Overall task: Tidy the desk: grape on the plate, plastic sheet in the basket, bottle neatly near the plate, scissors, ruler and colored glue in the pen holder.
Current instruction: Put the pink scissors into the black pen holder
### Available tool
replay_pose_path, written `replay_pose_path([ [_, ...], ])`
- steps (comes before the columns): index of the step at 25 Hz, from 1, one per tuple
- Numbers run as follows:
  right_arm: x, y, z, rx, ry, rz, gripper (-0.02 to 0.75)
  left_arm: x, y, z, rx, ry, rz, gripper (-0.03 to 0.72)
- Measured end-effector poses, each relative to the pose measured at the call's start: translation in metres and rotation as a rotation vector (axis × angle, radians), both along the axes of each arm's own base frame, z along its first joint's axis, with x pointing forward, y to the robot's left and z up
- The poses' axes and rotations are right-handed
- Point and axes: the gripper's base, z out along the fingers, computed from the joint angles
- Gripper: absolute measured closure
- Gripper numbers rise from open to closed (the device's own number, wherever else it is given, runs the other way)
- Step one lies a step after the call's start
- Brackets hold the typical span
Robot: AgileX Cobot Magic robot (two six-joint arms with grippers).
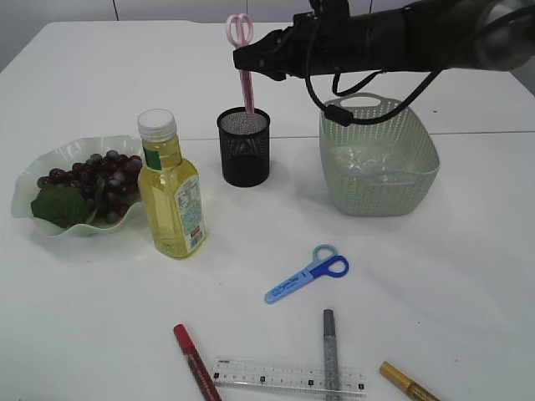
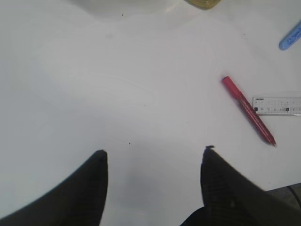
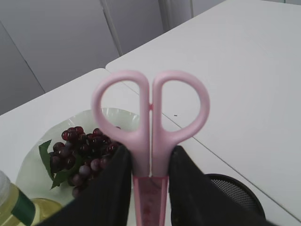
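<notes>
Pink scissors (image 1: 242,50) stand over a black mesh pen holder (image 1: 244,146). Pale green are the plate (image 1: 50,163) and woven basket (image 1: 378,159). The grapes (image 1: 104,171) are dark purple, the bottle (image 1: 170,188) yellow with a white cap, the tabletop (image 1: 418,284) white.

The right arm (image 1: 393,38) is matte black along most of its length, turning to a glossy grey rounded section at its far end. A black cable (image 1: 368,83) hangs off it in loose loops. Both end effectors carry flat, black, tapered fingers (image 2: 221,188), (image 3: 113,188), with a faint grid texture on the left pair.
</notes>
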Motion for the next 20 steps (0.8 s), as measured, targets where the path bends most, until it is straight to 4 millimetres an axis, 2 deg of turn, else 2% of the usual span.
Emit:
replay_pose_path([
  [9,0.026,0.006,-0.041,0.033,-0.145,0.025,0.563,-0.001,0.000,0.000,0.001,0.010,-0.002,0.230],
  [16,0.034,0.005,-0.066,-0.017,-0.210,0.048,0.563,-0.001,0.000,0.000,0.001,0.012,-0.002,0.230],
  [20,0.036,0.004,-0.074,-0.028,-0.209,0.049,0.561,-0.001,0.000,0.000,0.001,0.012,-0.002,0.230],
])
